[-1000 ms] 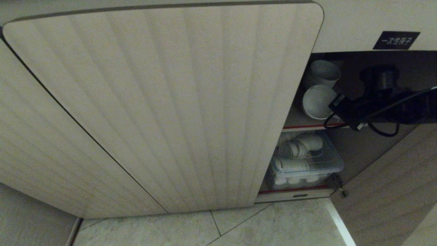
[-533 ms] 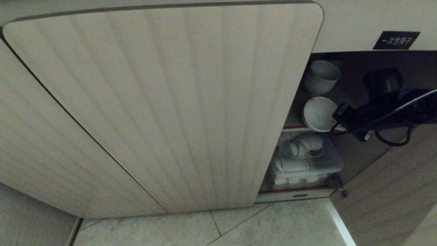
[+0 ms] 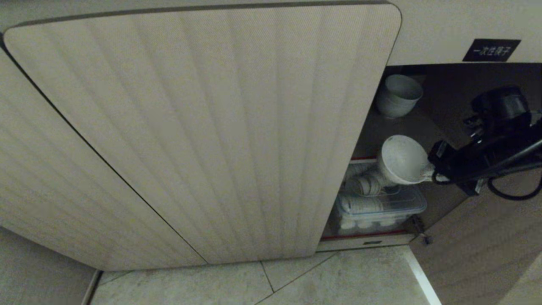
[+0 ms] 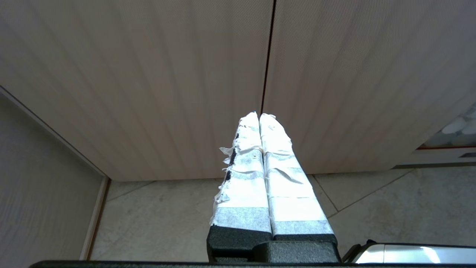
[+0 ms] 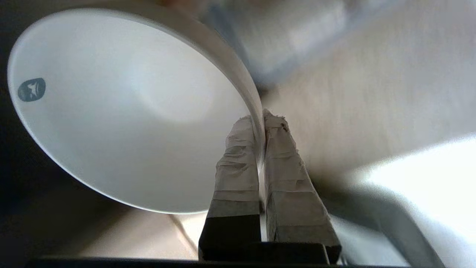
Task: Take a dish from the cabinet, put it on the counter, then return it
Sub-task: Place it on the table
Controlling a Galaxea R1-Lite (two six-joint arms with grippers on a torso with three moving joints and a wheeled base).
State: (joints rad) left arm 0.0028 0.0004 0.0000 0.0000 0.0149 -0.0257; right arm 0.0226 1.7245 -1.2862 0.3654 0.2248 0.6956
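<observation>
- Now out past the red shelf edge (image 3: 363, 159): white bowl (image 3: 400, 160), rim pinched between right gripper (image 3: 427, 173) fingers (image 5: 238, 149).
- Mid-withdrawal from the cabinet (image 3: 203, 127), by the look of it.
- Next: lift clear to the counter, avoiding the open door.
- Left gripper (image 4: 259, 116) parked, fingers pressed together, empty.

Your head camera looked down, forward at cabinet (image 3: 203, 135) doors and floor (image 3: 338, 279), mid-range. Your left wrist camera faced same closed doors (image 4: 148, 74) and floor from low, near. Your right wrist camera sat very close behind bowl (image 5: 122, 111). Head view shared that bowl (image 3: 400, 160).
</observation>
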